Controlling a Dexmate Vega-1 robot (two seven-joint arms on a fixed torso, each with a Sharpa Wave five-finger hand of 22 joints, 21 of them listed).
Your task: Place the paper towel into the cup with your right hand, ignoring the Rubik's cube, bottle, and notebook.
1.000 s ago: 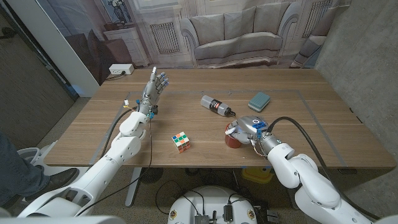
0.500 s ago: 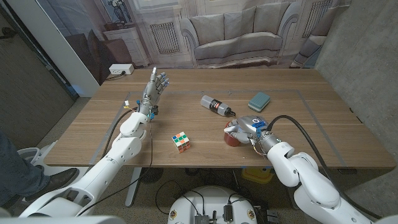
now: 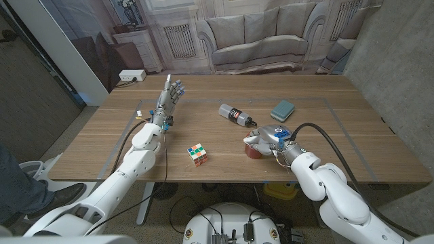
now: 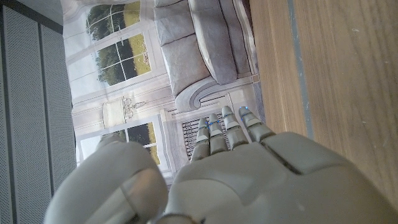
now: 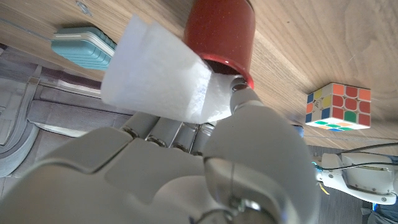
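I log: paper towel (image 5: 155,78), plain white. Cup (image 5: 221,34), speckled dark red. Rubik's cube (image 3: 197,154), white, orange, green, yellow, blue squares. Notebook (image 3: 283,109), teal. Bottle (image 3: 235,115), grey with black label. Table (image 3: 203,129), brown woodgrain.

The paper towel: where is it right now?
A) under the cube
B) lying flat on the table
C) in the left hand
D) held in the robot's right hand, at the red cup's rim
D: the right hand holds the paper towel against the red cup rim.

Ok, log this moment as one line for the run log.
right hand: holds paper towel at red cup rim | towel: not inside yet | left hand: open, raised | cube, bottle, notebook: untouched
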